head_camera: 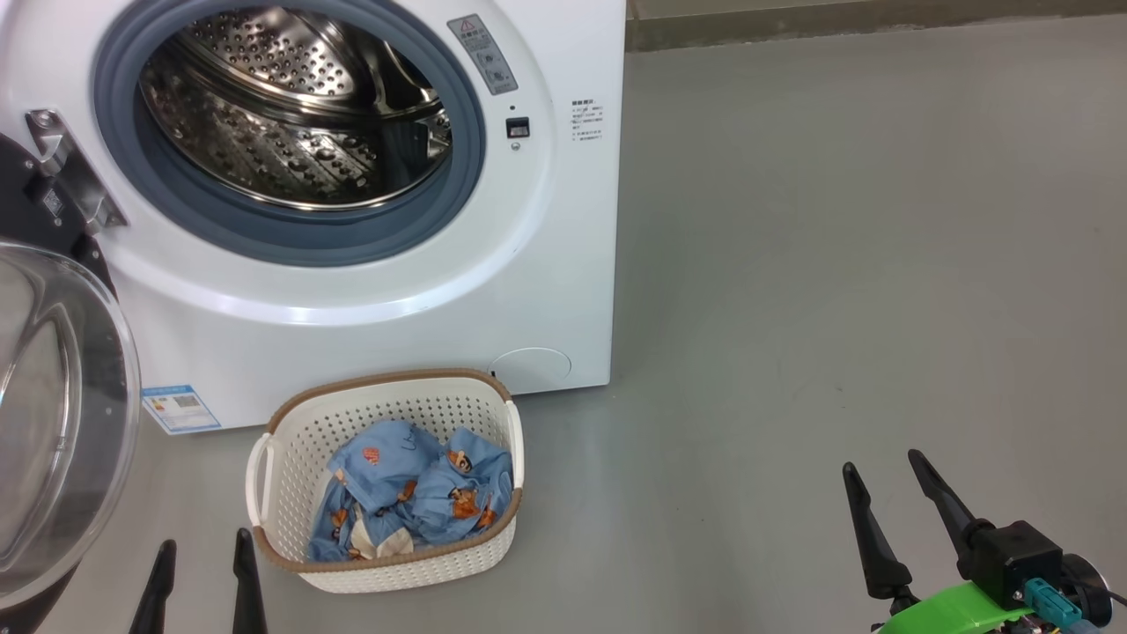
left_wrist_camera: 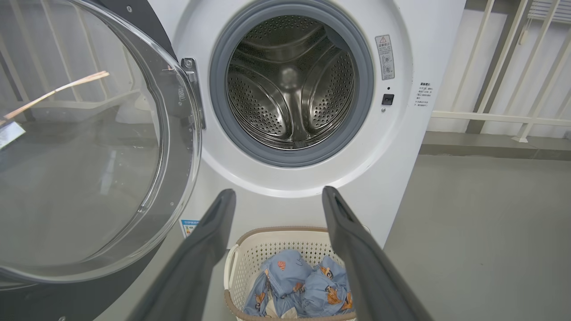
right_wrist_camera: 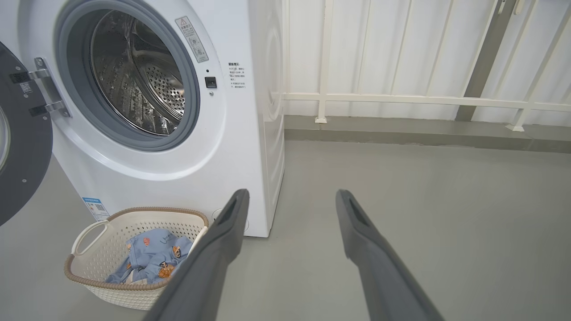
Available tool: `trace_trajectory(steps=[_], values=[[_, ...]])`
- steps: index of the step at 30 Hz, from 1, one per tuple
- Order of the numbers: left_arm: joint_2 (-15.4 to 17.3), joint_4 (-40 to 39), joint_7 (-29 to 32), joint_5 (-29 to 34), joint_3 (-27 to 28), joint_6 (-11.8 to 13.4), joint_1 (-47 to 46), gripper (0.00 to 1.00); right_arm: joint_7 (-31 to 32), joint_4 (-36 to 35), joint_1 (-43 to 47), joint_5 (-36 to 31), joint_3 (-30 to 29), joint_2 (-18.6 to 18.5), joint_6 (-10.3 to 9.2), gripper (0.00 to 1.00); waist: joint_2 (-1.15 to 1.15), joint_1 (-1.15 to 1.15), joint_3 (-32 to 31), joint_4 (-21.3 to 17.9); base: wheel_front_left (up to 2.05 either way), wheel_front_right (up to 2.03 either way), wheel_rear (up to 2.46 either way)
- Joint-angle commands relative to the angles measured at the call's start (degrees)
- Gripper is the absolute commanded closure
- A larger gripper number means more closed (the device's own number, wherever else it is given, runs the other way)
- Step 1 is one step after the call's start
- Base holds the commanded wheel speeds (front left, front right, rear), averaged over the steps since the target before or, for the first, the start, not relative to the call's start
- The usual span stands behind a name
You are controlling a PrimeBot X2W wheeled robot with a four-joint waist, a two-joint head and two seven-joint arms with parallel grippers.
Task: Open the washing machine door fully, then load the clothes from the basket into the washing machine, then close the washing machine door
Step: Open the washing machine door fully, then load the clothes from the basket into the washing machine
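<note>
Nearest to us, our left gripper (head_camera: 204, 541) hangs low with its two dark fingers spread and nothing between them. It is just beside the small cream-white perforated plastic basket (head_camera: 414, 572), so we judge it the arm to reach in. Our right gripper (head_camera: 882, 467) is likewise spread and empty, well apart over bare grey floor (head_camera: 836, 264), out of the way.

The basket stands on the floor close against the lower front edge of the big white front-loading washing machine (head_camera: 546, 264), below its opening. That makes for a short lift. The light blue bear-printed clothes (head_camera: 414, 493) lie crumpled in the basket's bottom, all below its brown rim.

To the left, the large round door with black rim and bulging clear glass (head_camera: 53, 414) is swung out from its metal hinge (head_camera: 66, 167) at the left edge of the opening. It leaves the opening clear, so we take the opening step as done. It stands near our left arm, which we should mind when lifting.

Farthest, inside the grey-blue rubber seal (head_camera: 176, 211), the steel perforated drum (head_camera: 290, 114) shows no clothes, so loading has not yet begun.
</note>
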Motion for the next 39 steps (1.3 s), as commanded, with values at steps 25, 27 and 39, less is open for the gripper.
trace_trajectory(steps=[25,27,39], values=[[0.86,-0.29,-0.31,-0.62,1.98,-0.58,-2.03,0.0,-0.68,-1.19,-0.69,-0.74,0.9,-0.12,0.09,0.0,0.0,0.0,0.25,0.37,0.0,0.0,0.0],[0.86,-0.21,-0.31,-0.57,2.04,-0.63,-2.08,0.0,-0.68,-1.21,-0.67,-0.77,0.89,-0.09,0.09,0.0,0.0,0.0,0.23,0.41,0.0,0.0,0.0],[0.86,0.35,-0.31,-0.2,2.36,-1.05,-2.18,0.0,-0.68,-1.17,-0.53,-0.75,1.0,-0.06,0.09,0.0,0.0,0.0,0.07,0.61,0.21,-0.21,0.0]])
